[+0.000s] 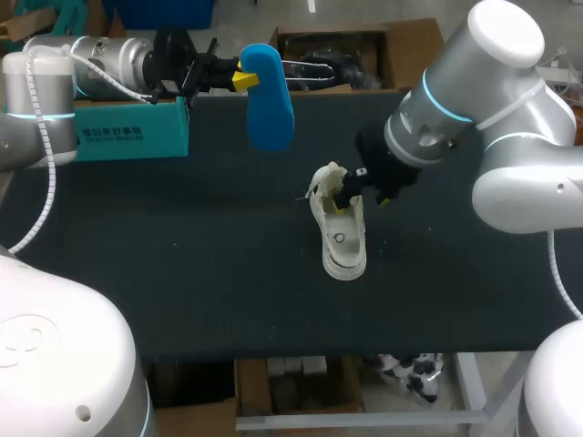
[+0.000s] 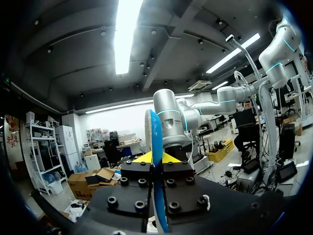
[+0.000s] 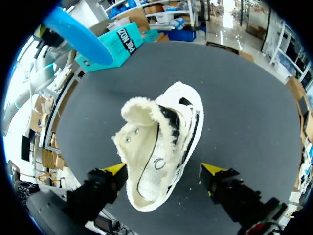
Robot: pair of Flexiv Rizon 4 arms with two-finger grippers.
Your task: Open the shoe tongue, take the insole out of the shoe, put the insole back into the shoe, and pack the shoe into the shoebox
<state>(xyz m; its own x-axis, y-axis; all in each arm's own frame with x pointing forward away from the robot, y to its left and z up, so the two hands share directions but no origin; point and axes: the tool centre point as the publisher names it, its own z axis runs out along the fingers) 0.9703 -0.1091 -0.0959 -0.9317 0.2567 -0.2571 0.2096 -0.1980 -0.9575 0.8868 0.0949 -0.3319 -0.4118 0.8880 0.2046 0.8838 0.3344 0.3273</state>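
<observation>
Head view: my left arm (image 1: 100,64), upper left of frame, holds the blue insole (image 1: 271,100) in the air, with the left fingers (image 1: 242,79) gripping it. The teal shoebox (image 1: 127,135) sits below that arm. The white shoe (image 1: 342,235) lies mid-frame on the worktop (image 1: 182,255), with my right arm (image 1: 428,127) over it.

Left wrist view: the fingers clamp the insole edge-on.

Right wrist view: the right fingers (image 3: 115,169) are spread wide with the shoe between them. One tip is at its side, the other is apart from it.
</observation>
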